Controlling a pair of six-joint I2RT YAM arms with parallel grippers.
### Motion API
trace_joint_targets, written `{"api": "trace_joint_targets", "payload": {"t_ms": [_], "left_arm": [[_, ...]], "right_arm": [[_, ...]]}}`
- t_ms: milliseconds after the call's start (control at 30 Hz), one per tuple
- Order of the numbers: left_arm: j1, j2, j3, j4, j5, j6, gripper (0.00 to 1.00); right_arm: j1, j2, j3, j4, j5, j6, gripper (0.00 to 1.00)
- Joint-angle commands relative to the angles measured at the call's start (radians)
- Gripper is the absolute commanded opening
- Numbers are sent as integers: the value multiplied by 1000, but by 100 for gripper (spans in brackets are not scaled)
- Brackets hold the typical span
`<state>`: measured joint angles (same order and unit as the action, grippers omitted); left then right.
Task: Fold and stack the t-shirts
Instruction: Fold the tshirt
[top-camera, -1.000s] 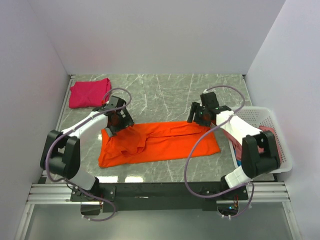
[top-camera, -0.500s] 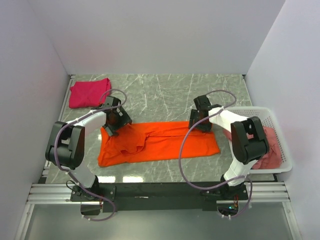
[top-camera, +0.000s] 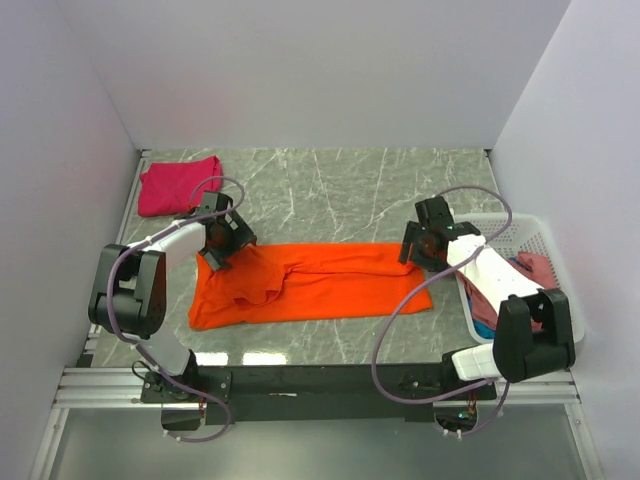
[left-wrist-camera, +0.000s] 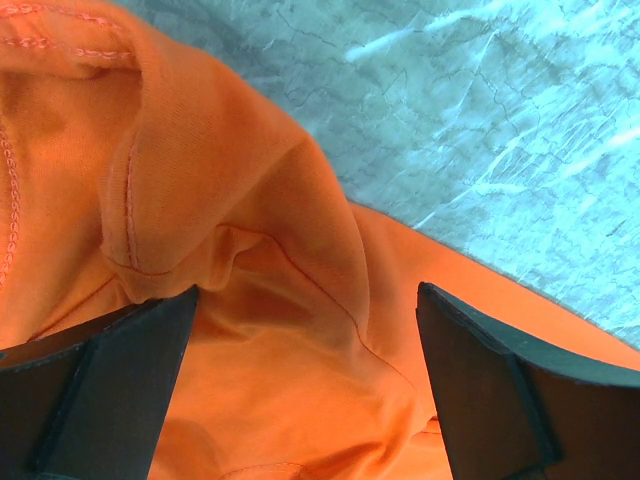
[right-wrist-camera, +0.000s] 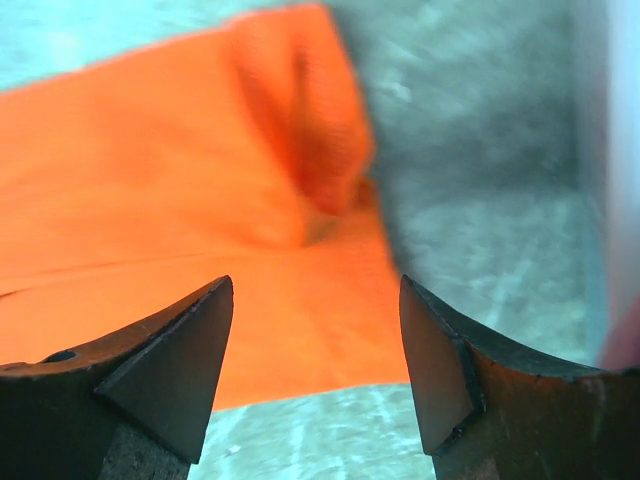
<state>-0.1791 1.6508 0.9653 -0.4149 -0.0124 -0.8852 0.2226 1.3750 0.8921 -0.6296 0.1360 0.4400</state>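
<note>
A bright orange t-shirt (top-camera: 320, 283) lies spread in a long strip across the middle of the table, bunched at its left end. My left gripper (top-camera: 222, 246) is open over the shirt's back left corner; in the left wrist view (left-wrist-camera: 307, 300) rumpled orange cloth (left-wrist-camera: 250, 260) lies between the fingers. My right gripper (top-camera: 415, 250) is open and empty just above the shirt's right end, with the orange cloth's edge (right-wrist-camera: 200, 200) below it (right-wrist-camera: 315, 290). A folded magenta-pink t-shirt (top-camera: 180, 186) lies at the back left. A dusty rose-pink shirt (top-camera: 538, 268) sits in the basket.
A white lattice basket (top-camera: 520, 222) stands at the right table edge, beside the right arm. White walls close the table on the left, back and right. Bare marble table (top-camera: 340, 190) lies behind the orange shirt.
The right gripper has moved right and slightly toward the front, off the shirt's right end. The left gripper has shifted a little left, and the orange shirt has slid slightly left with it.
</note>
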Motion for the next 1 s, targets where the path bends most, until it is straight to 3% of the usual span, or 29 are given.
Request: {"api": "trace_joint_targets", "payload": {"t_ms": [0,233,400,733,967], "left_arm": [[10,14,4,-5,-49,28,99],[10,30,19,-8,-49,26,99],[10,46,29,-21,-81,26,99],[26,87,58,-32,-112,35,99],[26,73,75,-19,-86,58,99]], "right_arm": [[26,-15,71,86,-117,-43,74],[84,226,237,179,-222,-29,74],[86,332,251,151,-139,9,74],[-71,136,-16,114,-26,-3,74],[-62,7,8,139,-199,-46,74]]}}
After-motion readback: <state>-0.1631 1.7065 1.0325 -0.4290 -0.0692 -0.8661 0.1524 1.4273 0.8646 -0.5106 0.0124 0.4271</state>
